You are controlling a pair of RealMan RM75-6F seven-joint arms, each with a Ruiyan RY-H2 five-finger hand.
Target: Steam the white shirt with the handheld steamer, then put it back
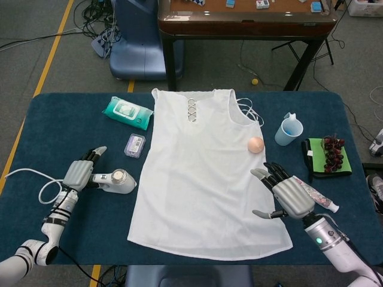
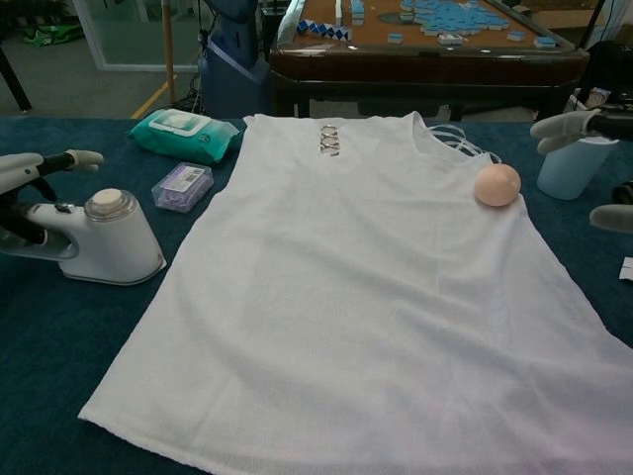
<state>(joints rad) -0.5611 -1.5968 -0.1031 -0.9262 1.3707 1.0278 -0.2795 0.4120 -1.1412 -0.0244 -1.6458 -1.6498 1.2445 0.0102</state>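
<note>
At chest view's edges, both spread robot hands, left point(image 2: 30, 168) and right point(image 2: 593, 158), are cropped, empty.

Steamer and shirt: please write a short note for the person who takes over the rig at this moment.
Left robot hand: fingers spread, just behind the steamer handle, holding nothing.
Right robot hand: open, above the table by the shirt's right edge, near the toothpaste tube.
White shirt: flat on the table; an orange ball lies on it.
Steamer: stands on the table left of the shirt, apart from it.
Done: steamer is set down. Whether steaming was completed cannot be told.
Left: confirm this, then withdraw both hands.
</note>
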